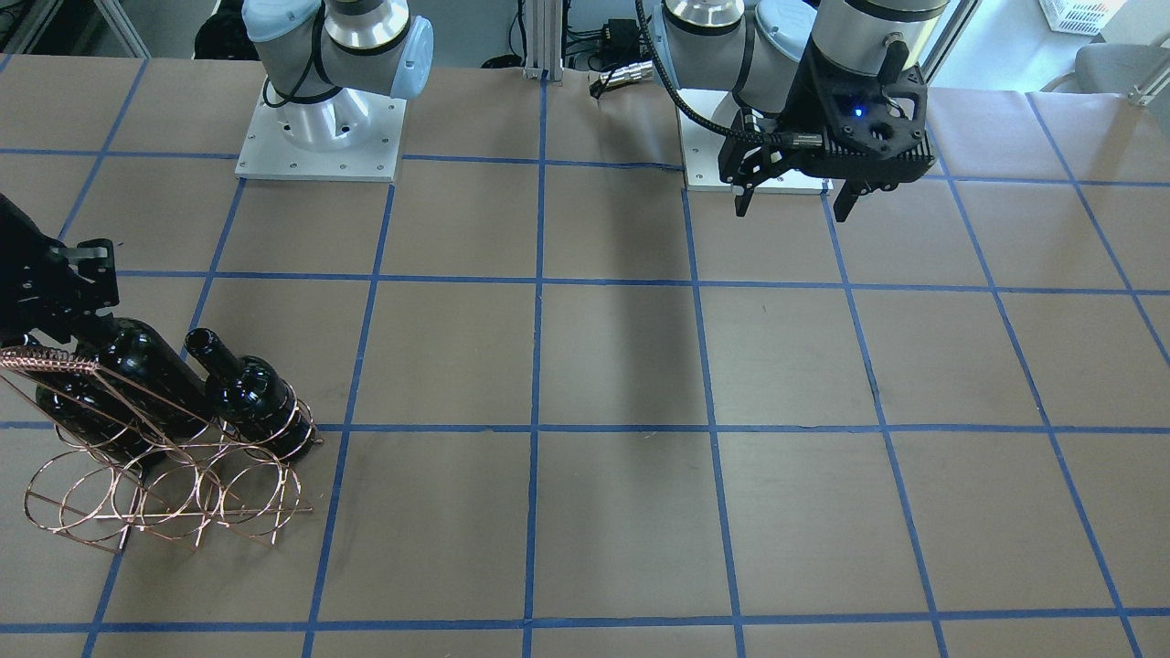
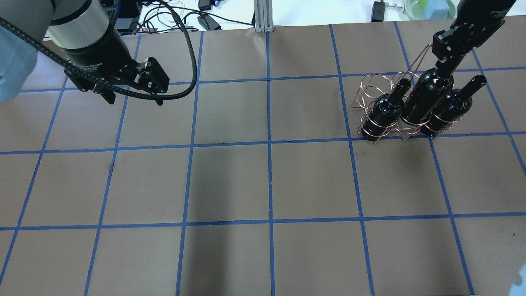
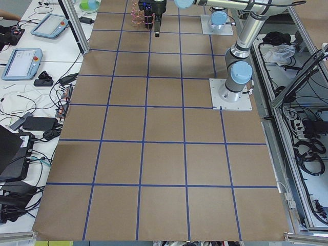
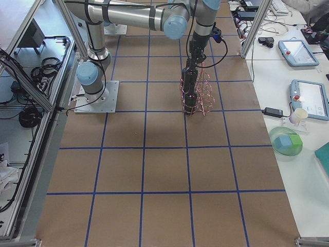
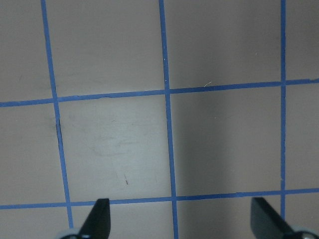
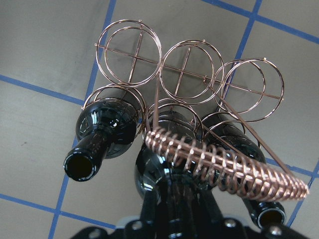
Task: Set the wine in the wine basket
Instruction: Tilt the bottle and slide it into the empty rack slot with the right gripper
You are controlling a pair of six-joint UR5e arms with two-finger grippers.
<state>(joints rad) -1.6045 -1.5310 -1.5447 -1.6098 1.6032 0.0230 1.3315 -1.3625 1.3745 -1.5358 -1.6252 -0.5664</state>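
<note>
The right gripper (image 2: 444, 65) is down over the basket (image 6: 224, 167), near the table's (image 2: 267, 185) far right in the overhead view. Its fingers sit either side of the neck of the wine (image 2: 425, 96). They seem closed on the neck, though the wrist view cuts the pads off at its lower edge, so the contact itself is not plain.

The wine is the middle bottle of three. Its body stands in the middle ring of one row of the basket and is upright, with its neck rising into the gripper. The wire-wrapped handle (image 6: 199, 154) crosses just in front of its shoulder in the wrist view.

Two other bottles (image 2: 386, 111) (image 2: 452, 107) fill the rings on either side and stand upright too. Each is just beside the wine, with an open mouth and nothing gripping it.

The left gripper (image 2: 133, 98) hangs above bare table on the far left of the overhead view, well apart from the basket. Its jaws are spread wide, with only brown paper and blue tape lines between the fingertips (image 5: 99, 219). It has hold of nothing.
</note>
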